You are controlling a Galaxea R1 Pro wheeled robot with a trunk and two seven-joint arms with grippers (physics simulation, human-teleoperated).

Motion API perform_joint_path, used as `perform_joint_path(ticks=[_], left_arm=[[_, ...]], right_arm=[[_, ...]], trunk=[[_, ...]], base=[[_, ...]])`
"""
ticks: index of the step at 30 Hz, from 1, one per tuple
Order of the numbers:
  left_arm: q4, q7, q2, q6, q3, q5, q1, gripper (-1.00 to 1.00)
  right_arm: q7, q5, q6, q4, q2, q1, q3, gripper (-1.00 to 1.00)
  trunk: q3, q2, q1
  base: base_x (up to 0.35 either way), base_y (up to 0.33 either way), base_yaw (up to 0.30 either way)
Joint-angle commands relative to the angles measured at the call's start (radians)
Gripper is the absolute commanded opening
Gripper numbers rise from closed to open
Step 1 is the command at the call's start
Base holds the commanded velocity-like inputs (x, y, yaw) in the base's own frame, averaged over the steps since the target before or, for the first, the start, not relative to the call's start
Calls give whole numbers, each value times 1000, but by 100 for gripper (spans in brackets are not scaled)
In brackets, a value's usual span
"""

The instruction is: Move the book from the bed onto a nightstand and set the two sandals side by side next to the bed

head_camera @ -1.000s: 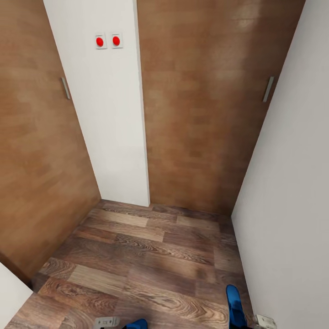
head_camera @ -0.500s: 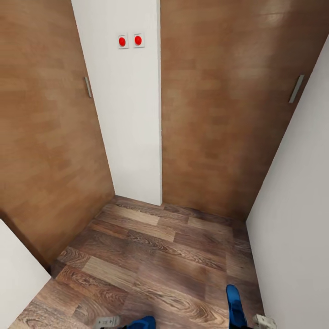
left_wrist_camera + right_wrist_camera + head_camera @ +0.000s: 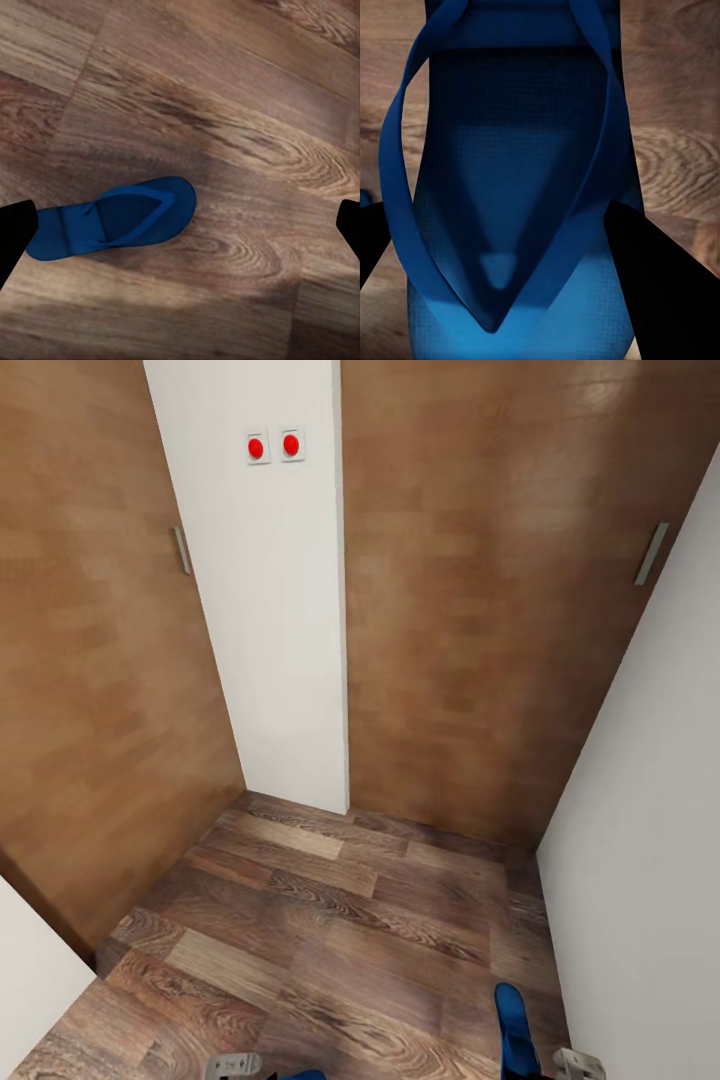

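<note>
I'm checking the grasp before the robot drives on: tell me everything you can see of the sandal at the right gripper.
The sandal is bright blue, a flat flip-flop with a finely textured footbed and two smooth straps that meet in a V at the toe post. The right wrist view shows it close up, lying between the right gripper's dark fingers, above the wood-plank floor. In the head view its rounded end rises at the lower right edge. Whether the fingers actually clamp it cannot be told.
</note>
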State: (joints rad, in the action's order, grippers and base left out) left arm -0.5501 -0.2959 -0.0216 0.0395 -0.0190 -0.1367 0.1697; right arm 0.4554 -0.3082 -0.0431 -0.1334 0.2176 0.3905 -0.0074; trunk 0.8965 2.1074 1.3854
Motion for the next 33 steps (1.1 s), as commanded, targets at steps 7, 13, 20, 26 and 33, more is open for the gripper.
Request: perform_joint_path(ticks=[7, 13, 20, 26, 33], left_arm=[[1, -6, 0, 0, -2, -8, 1, 100], [1, -6, 0, 0, -1, -8, 1, 100], [1, -6, 0, 0, -1, -8, 1, 100], [1, -6, 0, 0, -1, -8, 1, 100], [1, -6, 6, 0, -2, -8, 1, 100]], right_arm=[[3, -5, -1, 1, 0, 1, 0, -100], [3, -5, -2, 1, 0, 1, 0, -100], [3, -4, -1, 1, 0, 1, 0, -100], [3, -5, -2, 1, 0, 1, 0, -100], [3, -5, -2, 1, 0, 1, 0, -100]], trunk=[[2, 0, 0], [4, 0, 0], [8, 0, 0], [10, 0, 0], [10, 0, 0]], base=[[1, -1, 128], [0, 0, 262], [0, 0, 271], [10, -23, 230], [72, -159, 30]])
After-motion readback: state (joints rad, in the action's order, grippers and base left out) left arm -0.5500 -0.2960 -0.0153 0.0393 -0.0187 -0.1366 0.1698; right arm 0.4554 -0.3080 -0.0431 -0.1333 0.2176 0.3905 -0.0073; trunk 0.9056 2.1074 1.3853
